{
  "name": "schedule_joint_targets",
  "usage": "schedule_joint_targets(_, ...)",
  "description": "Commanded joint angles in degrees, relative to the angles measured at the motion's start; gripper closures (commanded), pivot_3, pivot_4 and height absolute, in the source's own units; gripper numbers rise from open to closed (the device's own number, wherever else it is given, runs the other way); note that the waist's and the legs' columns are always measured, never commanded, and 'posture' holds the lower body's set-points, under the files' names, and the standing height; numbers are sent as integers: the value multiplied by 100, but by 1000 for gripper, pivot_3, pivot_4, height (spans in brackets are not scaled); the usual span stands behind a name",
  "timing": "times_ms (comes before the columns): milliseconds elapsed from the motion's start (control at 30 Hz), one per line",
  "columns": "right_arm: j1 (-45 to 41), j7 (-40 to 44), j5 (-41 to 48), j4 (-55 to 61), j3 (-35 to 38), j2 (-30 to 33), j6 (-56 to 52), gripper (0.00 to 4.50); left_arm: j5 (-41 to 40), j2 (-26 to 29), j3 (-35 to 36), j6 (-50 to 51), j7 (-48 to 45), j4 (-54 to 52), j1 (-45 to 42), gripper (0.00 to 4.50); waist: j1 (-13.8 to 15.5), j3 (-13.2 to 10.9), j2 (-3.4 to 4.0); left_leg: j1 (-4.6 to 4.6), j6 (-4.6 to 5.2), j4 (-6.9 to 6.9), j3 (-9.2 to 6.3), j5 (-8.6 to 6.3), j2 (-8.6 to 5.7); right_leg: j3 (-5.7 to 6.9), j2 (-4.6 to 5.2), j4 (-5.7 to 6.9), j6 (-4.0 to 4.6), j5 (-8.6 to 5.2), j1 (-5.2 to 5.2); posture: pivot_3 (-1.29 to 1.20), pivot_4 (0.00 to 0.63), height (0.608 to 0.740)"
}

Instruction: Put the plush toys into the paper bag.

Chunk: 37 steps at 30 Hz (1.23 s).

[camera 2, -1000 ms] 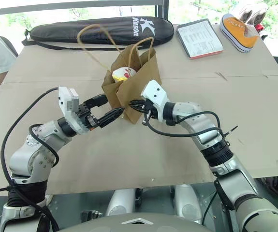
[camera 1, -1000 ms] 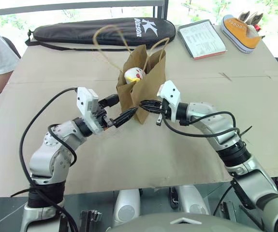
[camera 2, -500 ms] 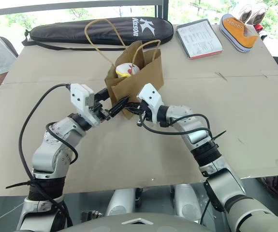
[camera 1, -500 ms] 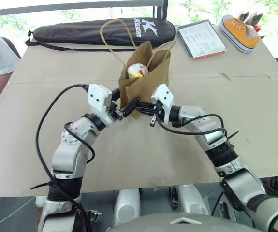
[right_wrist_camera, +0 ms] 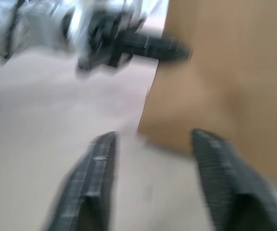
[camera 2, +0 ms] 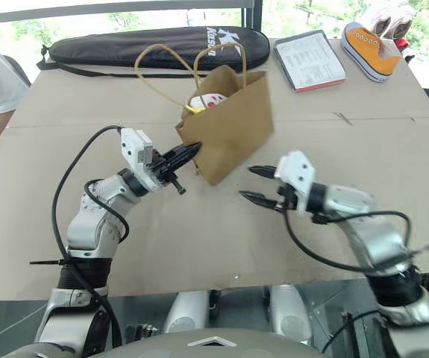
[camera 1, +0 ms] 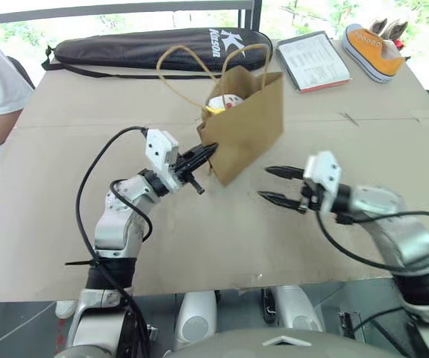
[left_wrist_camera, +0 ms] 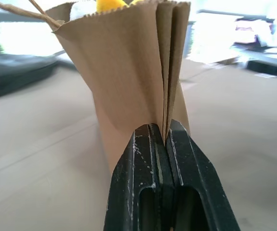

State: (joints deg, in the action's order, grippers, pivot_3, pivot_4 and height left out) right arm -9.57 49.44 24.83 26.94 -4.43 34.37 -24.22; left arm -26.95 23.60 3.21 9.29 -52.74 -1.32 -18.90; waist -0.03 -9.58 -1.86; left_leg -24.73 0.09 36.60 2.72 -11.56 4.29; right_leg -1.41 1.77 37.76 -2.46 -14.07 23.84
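The paper bag [camera 1: 244, 130] leans to one side in the middle of the table [camera 1: 65, 216], with the white plush toy [camera 1: 224, 103] showing at its open mouth. The left gripper [camera 1: 205, 154] is pressed together on the folded side edge of the bag, about halfway up. The right gripper [camera 1: 271, 185] hangs spread and empty just beside the bag's lower right corner, pointing toward it. The brown plush toy cannot be made out, so the freer right arm has nothing plain to reach for.
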Motion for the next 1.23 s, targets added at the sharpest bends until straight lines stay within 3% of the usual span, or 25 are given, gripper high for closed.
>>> schedule_joint_targets(33,671,-19,532,889,1226,535,-309,313,-596,456,157,-36,-1389,289,-252,4500,-27,0,1,2,0,0,0,0,0,0,-1,1,3,-2,0,0,150,740)
schedule_joint_targets(67,922,6,612,1008,1527,677,-355,68,-607,616,155,-71,-1732,507,-335,4500,-35,1,2,4,0,0,0,0,1,-2,-2,2,4,-3,0,0,150,740)
schedule_joint_targets(233,2049,153,853,1375,2731,1023,-349,68,-7,1135,46,-1172,-2979,2378,-1177,4500,-43,1,2,11,1,2,-9,0,0,1,-7,6,11,-10,-5,0,150,740)
schedule_joint_targets(433,2292,22,804,1395,3028,1022,-243,68,427,965,-14,-2644,-3768,3951,-2032,4500,-33,3,-2,-3,1,27,-7,0,-2,0,-3,0,9,-9,-11,0,150,740)
schedule_joint_targets(533,1928,-176,629,1217,2692,900,-84,0,342,823,-28,-2436,-3898,3991,-2064,3468,-41,3,-2,-2,1,31,-7,0,-3,-1,-2,1,10,-9,-13,0,150,740)
schedule_joint_targets(667,1769,-190,617,1159,2545,907,-51,0,171,811,202,-2110,-3626,3598,-1896,1720,-55,2,-2,-2,2,31,-14,-1,-1,1,-5,6,-1,-2,-13,0,150,740)
schedule_joint_targets(767,1719,-227,690,1068,2608,851,-45,0,202,1166,396,-1307,-2907,2729,-1359,344,-93,2,-1,-2,2,27,-16,-1,1,1,-7,8,-6,0,-11,0,150,740)
schedule_joint_targets(867,1823,-140,676,917,2742,783,143,0,-271,1537,776,-15,-2222,1338,-451,344,-101,2,-1,3,2,21,-15,-1,5,-1,-9,11,-8,-1,-10,0,150,740)
schedule_joint_targets(967,2188,231,858,712,3232,967,110,0,-764,1857,1441,1002,-1663,-286,1165,344,-64,3,4,4,1,21,-16,0,6,7,-4,12,-6,-7,-12,0,150,740)
schedule_joint_targets(1100,2685,695,921,383,3834,1288,82,0,-1101,1872,2156,1627,-1081,-1726,2912,344,-76,4,2,13,5,9,5,-6,2,-3,30,-4,0,-19,-23,0,150,740)
schedule_joint_targets(1233,2928,1101,621,-157,3965,1552,379,0,-1276,1768,2556,1795,-767,-2230,3703,344,13,4,3,18,-5,22,2,-10,0,18,41,-1,-15,-34,-23,0,150,740)
